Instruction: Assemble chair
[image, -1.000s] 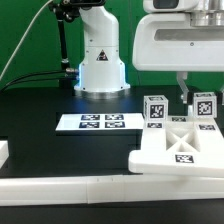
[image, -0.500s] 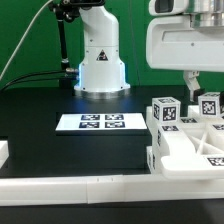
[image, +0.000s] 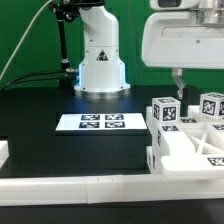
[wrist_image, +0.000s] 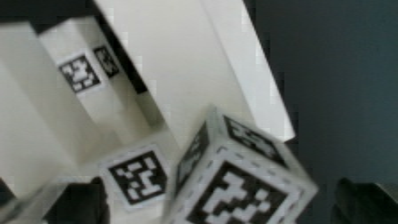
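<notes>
The white chair (image: 188, 140) stands at the exterior view's right on the black table, a flat slab with tagged square legs (image: 165, 112) sticking up. My gripper (image: 183, 88) hangs just above and behind these legs, not touching them as far as I can see. In the wrist view the slab (wrist_image: 169, 70) and a tagged leg end (wrist_image: 222, 170) fill the picture. The gripper (wrist_image: 214, 208) has its dark fingers (wrist_image: 71, 200) standing wide on either side of that leg end, with gaps showing.
The marker board (image: 100, 122) lies flat in the middle of the table. The robot base (image: 100, 60) stands behind it. A low white rim wall (image: 80, 185) runs along the front edge, with a white block (image: 4, 152) at the exterior view's left.
The chair slid and turned toward the exterior view's right between the first two frames. Since then it stays still, and my gripper has shifted a little to the left.
</notes>
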